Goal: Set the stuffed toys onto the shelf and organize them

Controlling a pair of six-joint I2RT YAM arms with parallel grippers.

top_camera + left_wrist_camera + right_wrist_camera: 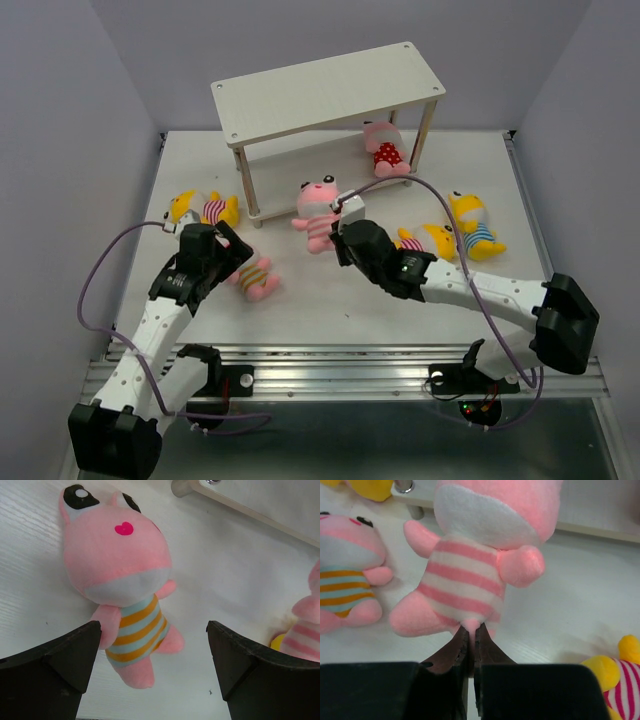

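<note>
On the lower board of the shelf we log one polka-dot toy; five are unshelved in front of it, right jaws clamped on the pink-striped toy, left jaws apart over the orange-striped toy.

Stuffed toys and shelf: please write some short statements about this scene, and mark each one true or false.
1. The right pincer is shut on the pink-striped toy. True.
2. The left pincer is shut on a yellow toy. False: it is open, above the orange-striped toy, and holds nothing.
3. The dotted toy lies beneath the top board of the shelf. True.
4. The top board holds three toys. False: no toy is on it.
</note>
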